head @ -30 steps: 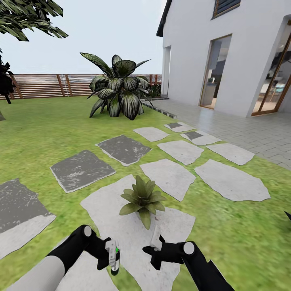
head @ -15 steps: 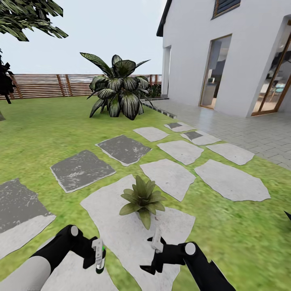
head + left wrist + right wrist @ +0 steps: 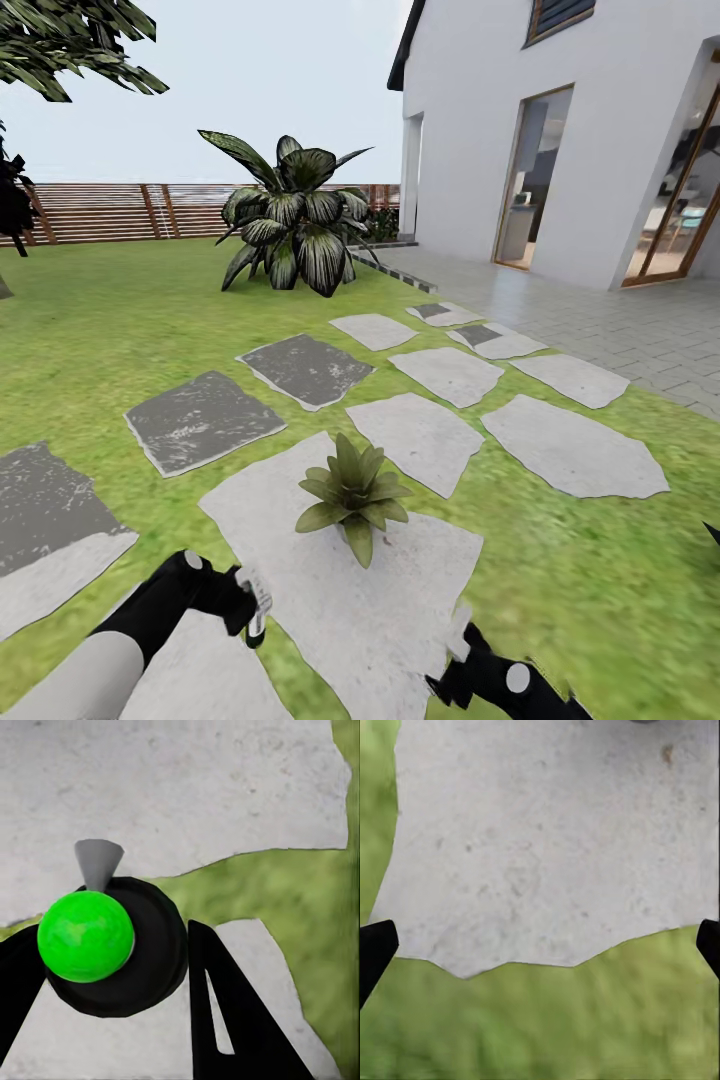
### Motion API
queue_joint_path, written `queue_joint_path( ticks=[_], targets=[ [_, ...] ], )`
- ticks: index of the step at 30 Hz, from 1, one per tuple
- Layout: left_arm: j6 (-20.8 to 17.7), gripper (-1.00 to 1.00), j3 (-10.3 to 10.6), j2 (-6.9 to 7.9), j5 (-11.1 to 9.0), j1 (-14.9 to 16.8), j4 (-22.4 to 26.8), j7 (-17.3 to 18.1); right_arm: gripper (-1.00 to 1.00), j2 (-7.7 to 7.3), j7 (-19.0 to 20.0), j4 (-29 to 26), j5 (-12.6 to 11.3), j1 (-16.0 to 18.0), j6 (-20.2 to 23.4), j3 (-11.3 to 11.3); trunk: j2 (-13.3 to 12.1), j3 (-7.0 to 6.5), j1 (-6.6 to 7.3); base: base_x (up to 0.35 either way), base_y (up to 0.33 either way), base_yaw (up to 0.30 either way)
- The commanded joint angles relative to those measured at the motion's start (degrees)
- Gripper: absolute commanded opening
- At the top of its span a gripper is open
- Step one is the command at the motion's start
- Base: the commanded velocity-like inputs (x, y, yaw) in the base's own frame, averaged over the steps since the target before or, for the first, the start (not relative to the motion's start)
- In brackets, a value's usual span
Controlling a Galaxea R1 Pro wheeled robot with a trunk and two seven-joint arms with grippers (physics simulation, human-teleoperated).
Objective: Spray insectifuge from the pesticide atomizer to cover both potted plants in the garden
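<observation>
One potted plant (image 3: pixel 351 491), a low rosette of pointed green leaves, stands on a large white stepping stone (image 3: pixel 350 600) in the lawn. My left gripper (image 3: pixel 253 606) hangs low to the plant's near left, shut on the pesticide atomizer (image 3: pixel 254 592), whose dark body shows between the fingers. In the left wrist view the atomizer (image 3: pixel 112 945) appears as a dark round body with a bright green ball and a grey nozzle, held by my left gripper (image 3: pixel 112 971). My right gripper (image 3: pixel 458 636) is low at the near right; my right gripper (image 3: pixel 540 945) is open over stone and grass, holding nothing.
Grey and white stepping stones (image 3: pixel 420 435) cross the lawn. A big striped broad-leaved shrub (image 3: pixel 290 225) stands further back before a brown slatted fence (image 3: pixel 110 212). A white house (image 3: pixel 560 130) with a paved terrace (image 3: pixel 620 330) is at the right.
My left gripper has drawn back to the left with the atomizer. The right arm has dropped and moved right, toward the picture's lower edge. The plant has not moved.
</observation>
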State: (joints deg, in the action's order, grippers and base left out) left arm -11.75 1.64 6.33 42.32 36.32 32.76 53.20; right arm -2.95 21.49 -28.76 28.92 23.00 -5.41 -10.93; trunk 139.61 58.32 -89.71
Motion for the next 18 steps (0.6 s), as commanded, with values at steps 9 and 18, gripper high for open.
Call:
queue_joint_path(
  ticks=[9,18],
  targets=[
    [-12.28,-1.0,-0.07,-2.23,-0.1,0.68,0.43,0.22,1.0,2.79,-21.01,11.42,-5.08,0.03,-0.06,2.87,0.02,0.05,0.01,0.0,0.0,0.0],
    [-23.26,-1.0,0.02,-4.21,-0.11,2.46,0.5,0.37,1.0,3.67,-36.85,16.16,-19.6,0.03,0.09,7.29,0.02,0.05,0.01,0.0,0.0,0.0]
  ],
)
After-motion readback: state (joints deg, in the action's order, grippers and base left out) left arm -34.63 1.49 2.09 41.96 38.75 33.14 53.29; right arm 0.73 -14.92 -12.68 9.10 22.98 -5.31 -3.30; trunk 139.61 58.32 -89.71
